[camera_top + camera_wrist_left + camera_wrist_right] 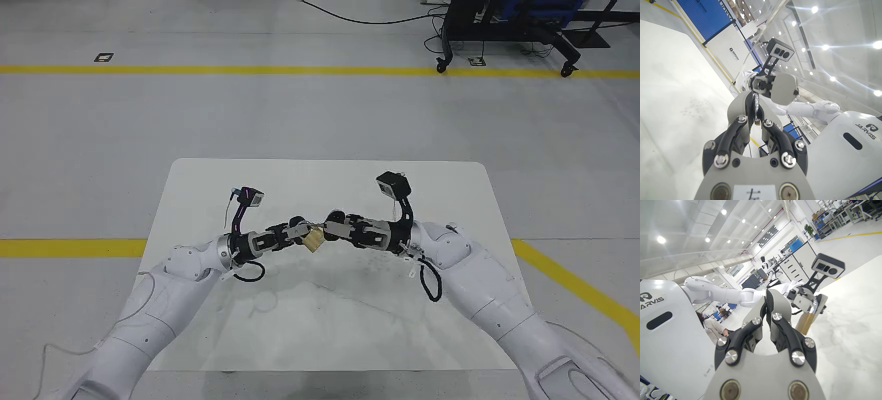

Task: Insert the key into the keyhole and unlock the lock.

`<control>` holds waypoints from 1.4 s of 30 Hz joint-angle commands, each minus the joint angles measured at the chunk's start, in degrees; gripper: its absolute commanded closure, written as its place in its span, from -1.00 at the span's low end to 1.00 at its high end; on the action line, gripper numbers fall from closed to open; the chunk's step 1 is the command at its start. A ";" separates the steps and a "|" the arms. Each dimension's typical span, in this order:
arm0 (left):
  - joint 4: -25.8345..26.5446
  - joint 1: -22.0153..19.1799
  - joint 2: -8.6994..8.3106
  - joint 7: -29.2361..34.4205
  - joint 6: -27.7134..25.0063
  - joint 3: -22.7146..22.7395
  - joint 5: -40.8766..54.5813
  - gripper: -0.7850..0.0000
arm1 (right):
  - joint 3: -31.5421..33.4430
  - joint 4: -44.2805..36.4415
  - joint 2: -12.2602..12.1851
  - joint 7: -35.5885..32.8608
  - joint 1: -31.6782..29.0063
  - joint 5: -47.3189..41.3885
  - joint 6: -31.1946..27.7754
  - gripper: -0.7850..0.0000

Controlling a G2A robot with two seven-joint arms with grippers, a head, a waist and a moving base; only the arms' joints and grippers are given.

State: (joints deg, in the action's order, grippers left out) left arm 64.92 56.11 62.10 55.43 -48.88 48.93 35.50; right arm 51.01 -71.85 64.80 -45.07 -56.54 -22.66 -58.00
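We read the lock (806,322) as a small brass padlock: dense for its size, rigid, w/ smooth faces that'd slip under a light pinch. It's held up in the air over the middle of the bench (210,310), body hanging from its steel shackle (813,308). Best hold is that shackle, or flat across the body's broad faces. Held by the shackle alone, the body may swing or twist when smth pushes at it, so any approach should be gentle & straight. The key, we'd guess, is thin, stiff & light, best pinched at its head.

The left hand (754,103) is clamped on the shackle, fingers pressed to either side. The right hand (767,303) sits just beside the lock, facing the left one, fingers closed tight together. Whether the key's pinched btw them we can't tell. Both forearms angle inward & meet above bench centre, hands nearly tip to tip.
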 commanded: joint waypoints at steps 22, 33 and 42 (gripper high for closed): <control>-0.66 -1.16 -2.45 -2.83 -2.81 -1.84 -1.35 1.00 | 3.30 -1.01 1.50 1.97 -3.32 4.51 0.00 1.00; -2.41 -2.28 -2.81 -9.63 6.13 -0.56 -17.31 1.00 | 4.05 -1.05 1.33 1.39 -3.54 5.63 0.00 1.00; 6.52 -2.22 -2.88 -5.32 28.48 2.05 -7.30 1.00 | 6.94 -7.92 -0.03 2.50 -11.05 -2.42 1.82 1.00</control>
State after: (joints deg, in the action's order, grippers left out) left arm 71.55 53.83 59.21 49.34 -21.04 50.91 27.47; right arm 57.54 -78.70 65.07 -41.19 -66.74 -21.36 -55.92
